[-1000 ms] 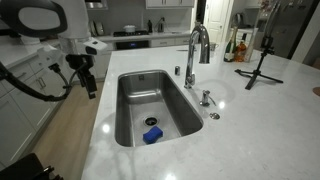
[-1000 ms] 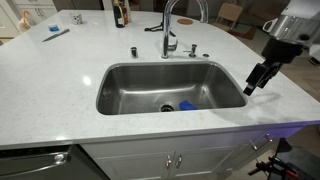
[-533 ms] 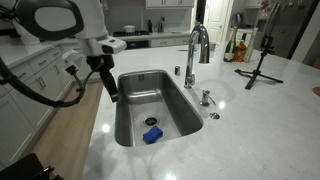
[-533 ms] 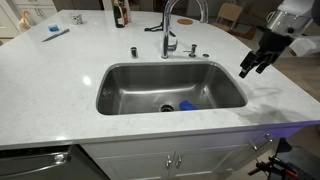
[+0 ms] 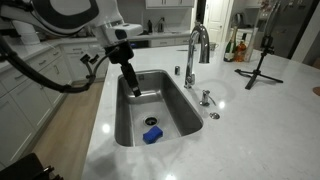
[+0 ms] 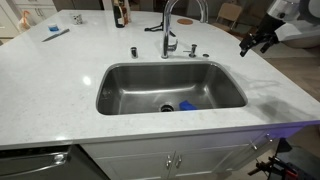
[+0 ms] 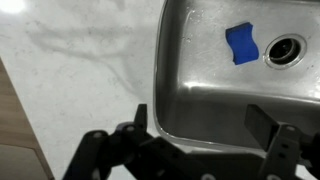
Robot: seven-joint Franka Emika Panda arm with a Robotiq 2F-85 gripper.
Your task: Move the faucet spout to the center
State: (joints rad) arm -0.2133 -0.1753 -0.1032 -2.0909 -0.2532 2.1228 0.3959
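Observation:
The chrome gooseneck faucet spout [image 5: 199,40] arches over the rim behind the steel sink basin [image 5: 131,112]; it also shows in an exterior view [image 6: 184,12], its nozzle pointing along the counter, not over the basin [image 6: 130,85]. My gripper [image 5: 134,86] is open and empty, hanging above the basin's end far from the faucet; in an exterior view [image 6: 247,44] it is over the counter beside the sink. The wrist view shows the open jaws [image 7: 205,122] over the basin's edge [image 7: 160,70].
A blue sponge [image 5: 152,135] lies by the drain [image 7: 285,49] in the basin. Short chrome fittings [image 5: 205,98] stand near the faucet base. A black tripod [image 5: 261,66] and bottles [image 5: 238,48] stand on the white counter. A knife [image 6: 55,33] lies on the counter.
The arm has swung from beside the counter toward the sink; the gripper now hangs over the basin's edge. The jaws stay open. The faucet has not moved.

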